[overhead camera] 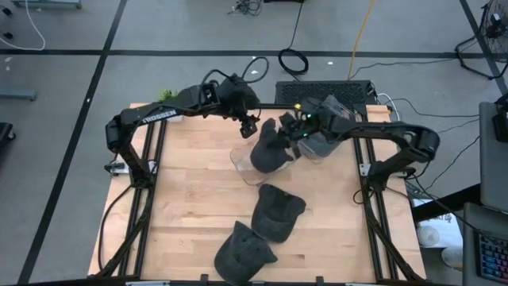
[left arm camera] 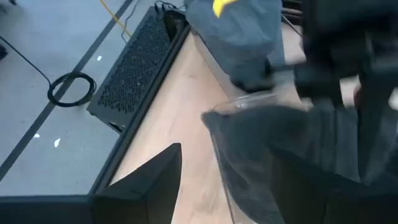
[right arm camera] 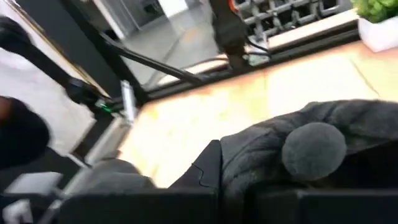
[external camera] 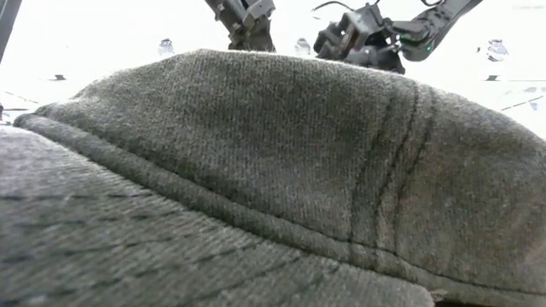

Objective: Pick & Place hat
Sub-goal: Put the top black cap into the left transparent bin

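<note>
A dark grey hat (overhead camera: 268,149) hangs at my right gripper (overhead camera: 290,133), which is shut on it. The hat's lower part is inside a clear plastic container (overhead camera: 244,170) at the table's far middle. The right wrist view shows the hat's crown (right arm camera: 273,140) with a round button on top. My left gripper (overhead camera: 251,125) is open at the container's far left corner. In the left wrist view its fingers (left arm camera: 152,180) stand on either side of the clear wall (left arm camera: 217,134); whether they touch it I cannot tell. My right gripper pinches the hat's crown beside the round top button (right arm camera: 314,149). It comes from the table's right, slanting down. The hat hangs below the fingers with its lower part inside the clear container. The fingers themselves hide the exact place of contact.
Two more grey hats lie near the table's front, one in the middle (overhead camera: 278,210) and one at the near edge (overhead camera: 242,254). The nearer one (external camera: 256,170) fills the low view. A black perforated box (overhead camera: 321,89) sits beyond the far edge, and a small green plant (overhead camera: 167,95) stands at the far left.
</note>
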Controlling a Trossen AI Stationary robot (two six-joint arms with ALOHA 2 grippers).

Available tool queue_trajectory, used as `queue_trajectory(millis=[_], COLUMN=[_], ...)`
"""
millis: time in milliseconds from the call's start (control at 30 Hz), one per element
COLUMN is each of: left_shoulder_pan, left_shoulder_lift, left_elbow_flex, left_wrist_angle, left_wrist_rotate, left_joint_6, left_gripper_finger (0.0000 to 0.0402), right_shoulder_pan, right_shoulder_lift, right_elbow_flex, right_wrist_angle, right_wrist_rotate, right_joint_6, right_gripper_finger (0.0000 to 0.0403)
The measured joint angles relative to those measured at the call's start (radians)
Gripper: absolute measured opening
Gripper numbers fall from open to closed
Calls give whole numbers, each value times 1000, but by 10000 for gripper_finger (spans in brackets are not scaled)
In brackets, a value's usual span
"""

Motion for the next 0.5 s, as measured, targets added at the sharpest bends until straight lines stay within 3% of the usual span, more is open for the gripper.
queue_trajectory(millis=[300,500], left_shoulder_pan=[-20,-40], left_shoulder_lift=[3,-11], left_elbow_flex=[-1,0], left_wrist_angle=[30,62], left_wrist_rotate=[-1,0], left_joint_6=[37,75], left_gripper_finger=[232,232], right_shoulder_pan=[58,73], right_shoulder_lift=[95,95], right_elbow_flex=[0,0], right_wrist_angle=[62,49], right_wrist_rotate=[51,71], right_joint_6=[-39,-188], right_gripper_finger=[0,0])
